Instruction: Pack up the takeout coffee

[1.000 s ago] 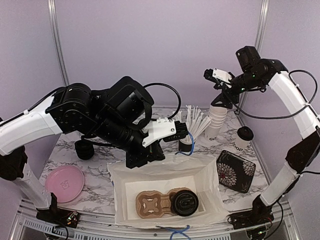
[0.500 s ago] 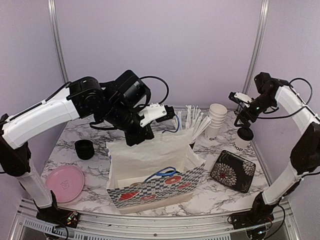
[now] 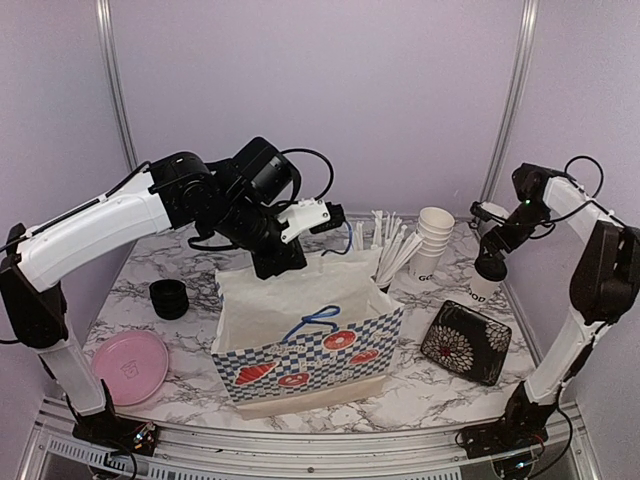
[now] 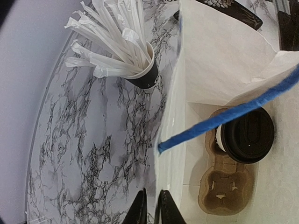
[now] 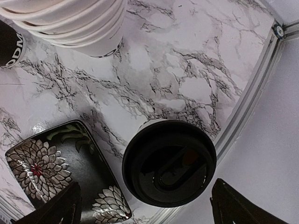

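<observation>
The left pincer (image 4: 152, 207) is shown with its jaws narrow, only a thin slit between them, set at the back rim of a paper bag (image 3: 300, 345). The rim runs into the slit, but whether the paper is pinched cannot be told. The pincer is pointed downward from a black wrist. The left arm (image 3: 90, 225) is stretched from the near left corner up and rightward over the marble table (image 4: 93, 140).

The bag is stood upright in the middle of the table, printed with blue checks and fitted with a blue cord handle (image 4: 224, 119). On its floor a brown cup carrier (image 4: 224, 198) is laid flat. One coffee cup (image 4: 246, 135) with a black lid is seated in one of its pockets.

The right pincer (image 5: 147, 186) is spread wide, with a finger on each side of the black lid of a second coffee cup (image 5: 168, 163); no contact is seen. That cup is stood at the right rear of the table, just beside a black flowered dish (image 5: 42, 163) and near a stack of paper cups (image 5: 70, 23). The right arm (image 3: 600, 270) is raised from the near right corner, folded at the elbow, and bent back down and leftward to the cup.

A black cup of straws (image 4: 145, 77) is stood just behind the bag.
</observation>
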`<action>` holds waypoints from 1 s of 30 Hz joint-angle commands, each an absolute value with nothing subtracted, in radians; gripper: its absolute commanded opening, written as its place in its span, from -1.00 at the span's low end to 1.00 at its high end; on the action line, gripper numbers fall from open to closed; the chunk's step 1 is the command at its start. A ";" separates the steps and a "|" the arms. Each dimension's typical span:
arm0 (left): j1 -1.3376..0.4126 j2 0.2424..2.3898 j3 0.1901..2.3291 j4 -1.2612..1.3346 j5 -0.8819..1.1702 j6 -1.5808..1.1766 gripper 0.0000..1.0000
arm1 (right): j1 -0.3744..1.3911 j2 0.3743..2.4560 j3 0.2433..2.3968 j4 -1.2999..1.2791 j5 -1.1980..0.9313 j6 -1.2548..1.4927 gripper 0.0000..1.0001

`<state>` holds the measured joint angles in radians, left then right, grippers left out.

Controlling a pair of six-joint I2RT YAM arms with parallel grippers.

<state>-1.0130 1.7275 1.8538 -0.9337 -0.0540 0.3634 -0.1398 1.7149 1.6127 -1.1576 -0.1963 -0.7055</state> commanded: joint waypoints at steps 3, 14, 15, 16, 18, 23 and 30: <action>-0.983 1.745 1.845 -0.872 -0.078 0.371 -0.45 | -0.161 1.775 1.682 -1.146 -0.146 -0.650 0.88; -0.968 1.698 1.828 -0.805 -0.049 0.359 0.09 | -0.184 1.848 1.707 -1.142 -0.129 -0.635 0.86; -0.968 1.691 1.824 -0.802 -0.045 0.359 0.10 | -0.185 1.852 1.704 -1.143 -0.135 -0.635 0.85; -0.968 1.687 1.821 -0.800 -0.043 0.356 0.11 | -0.186 1.856 1.701 -1.143 -0.140 -0.634 0.84; -0.968 1.677 1.814 -0.798 -0.039 0.352 0.11 | -0.186 1.865 1.698 -1.145 -0.147 -0.631 0.83; -0.968 1.643 1.786 -0.799 -0.017 0.339 0.17 | -0.186 1.880 1.697 -1.153 -0.152 -0.630 0.74; -0.949 1.608 1.739 -0.817 -0.032 0.308 0.21 | -0.186 1.869 1.696 -1.164 -0.157 -0.629 0.56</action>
<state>-0.9661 1.6482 1.7664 -0.8120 -0.0380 0.3363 -0.1783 1.8709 1.6749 -1.1534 -0.1478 -0.6384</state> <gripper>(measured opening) 0.592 0.791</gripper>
